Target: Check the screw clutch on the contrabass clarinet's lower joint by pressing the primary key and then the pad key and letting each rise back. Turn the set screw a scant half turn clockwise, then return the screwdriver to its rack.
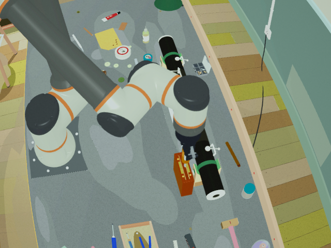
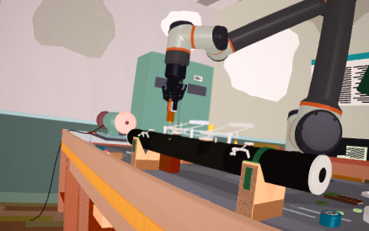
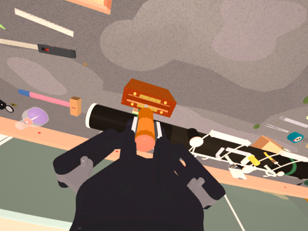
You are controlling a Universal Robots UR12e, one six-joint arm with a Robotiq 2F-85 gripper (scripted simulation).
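The red-brown wooden rack (image 1: 183,173) (image 3: 148,97) stands on the bench right beside the black clarinet joint (image 1: 208,165) (image 2: 227,158), which lies across two wooden cradles with green straps. The orange-handled screwdriver (image 3: 145,129) (image 2: 170,110) is held upright in my closed gripper (image 3: 145,133) (image 1: 187,156), well above the joint and over the rack. Its tip is hidden behind the handle. The joint's silver keywork (image 3: 238,154) (image 2: 210,128) runs along the tube away from the rack.
A small parts box (image 1: 201,68) sits open near the bench's raised wooden edge (image 1: 240,125). A teal-capped jar (image 1: 248,190), a brown rod (image 1: 232,154) and a pink-handled mallet (image 1: 231,229) lie near the joint's white end. A tool tray (image 1: 137,236) sits at the near edge.
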